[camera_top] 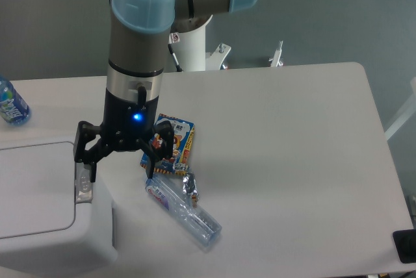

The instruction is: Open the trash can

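The trash can [45,226] is a large white boxy bin at the lower left, its flat lid [32,187] lying closed. A small grey push-button [82,186] sits on the rim at the lid's right edge. My gripper [120,177] hangs open over the bin's right edge. Its left fingertip [88,173] is just above the button, and whether it touches I cannot tell. The right fingertip [151,171] hangs over the table beside the bin.
A colourful snack packet [172,145] lies just right of the gripper. A clear plastic bottle [184,212] lies on its side below the packet, with a small foil wrapper [191,186] against it. A blue-labelled water bottle [11,104] stands at the far left edge.
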